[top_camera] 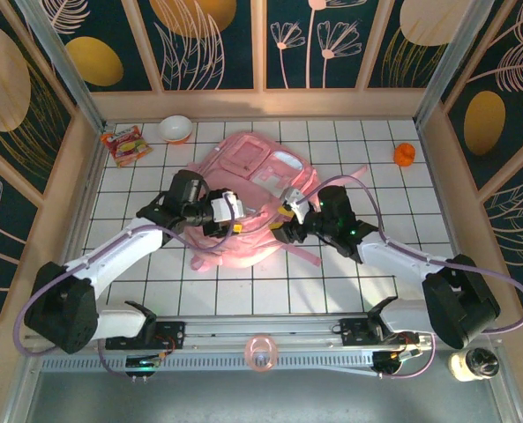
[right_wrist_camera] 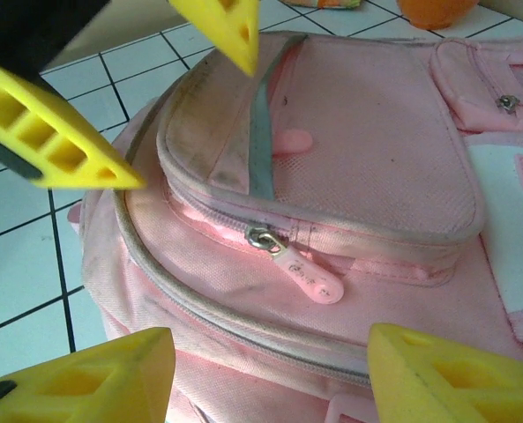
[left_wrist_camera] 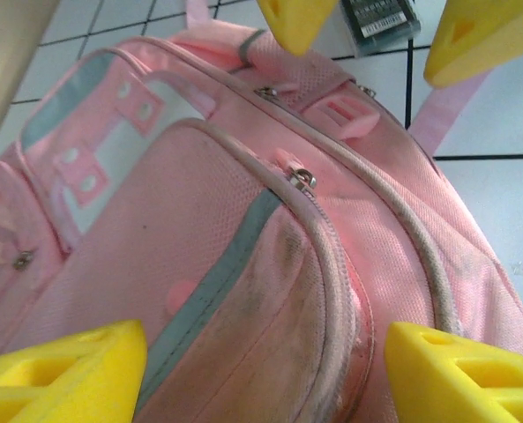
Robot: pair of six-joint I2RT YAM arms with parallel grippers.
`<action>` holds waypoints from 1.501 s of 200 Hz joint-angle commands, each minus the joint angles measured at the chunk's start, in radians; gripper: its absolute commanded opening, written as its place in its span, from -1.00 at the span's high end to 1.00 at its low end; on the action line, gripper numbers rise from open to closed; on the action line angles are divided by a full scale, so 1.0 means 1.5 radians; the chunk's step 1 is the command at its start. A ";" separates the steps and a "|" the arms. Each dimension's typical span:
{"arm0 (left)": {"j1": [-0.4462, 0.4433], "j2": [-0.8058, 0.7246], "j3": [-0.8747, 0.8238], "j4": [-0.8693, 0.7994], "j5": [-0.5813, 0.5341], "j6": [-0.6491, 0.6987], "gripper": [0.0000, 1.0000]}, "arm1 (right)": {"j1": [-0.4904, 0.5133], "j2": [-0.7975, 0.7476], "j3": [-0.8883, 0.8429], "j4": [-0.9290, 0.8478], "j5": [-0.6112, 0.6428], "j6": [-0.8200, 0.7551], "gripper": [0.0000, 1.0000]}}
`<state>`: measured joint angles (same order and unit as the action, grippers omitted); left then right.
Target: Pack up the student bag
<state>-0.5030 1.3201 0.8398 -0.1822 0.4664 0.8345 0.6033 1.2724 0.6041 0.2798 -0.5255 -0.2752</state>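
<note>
Student bag (top_camera: pixel 252 167) beneath spread jaws (pockets zipped)

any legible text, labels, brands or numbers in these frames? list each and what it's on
No text can be read.
snack packet: print too small.
dark label beyond the student bag: lines of print, blurred.
pink zipper pull: faint marks, unreadable.

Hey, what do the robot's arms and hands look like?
The left arm and right arm have white links, black joint housings and looping lilac cables. The left hand and right hand are black and white, with yellow wedge-shaped fingers that have hollow cut-outs.
</note>
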 commanded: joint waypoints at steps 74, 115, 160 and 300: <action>-0.003 -0.047 -0.035 0.097 0.049 0.001 1.00 | 0.009 0.045 0.015 0.076 -0.006 -0.018 -0.15; -0.003 -0.058 -0.041 0.110 0.065 -0.002 1.00 | 0.010 0.092 0.036 0.115 -0.003 -0.024 -0.15; -0.003 -0.063 -0.050 0.121 0.087 -0.006 1.00 | 0.016 0.132 0.060 0.125 -0.025 -0.033 -0.12; -0.003 -0.072 -0.056 0.149 0.071 -0.026 1.00 | 0.026 0.134 0.054 0.107 -0.036 -0.002 0.31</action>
<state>-0.5095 1.2537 0.7544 -0.0357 0.5087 0.8101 0.6361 1.4284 0.6453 0.4225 -0.5922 -0.3061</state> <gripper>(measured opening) 0.050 0.345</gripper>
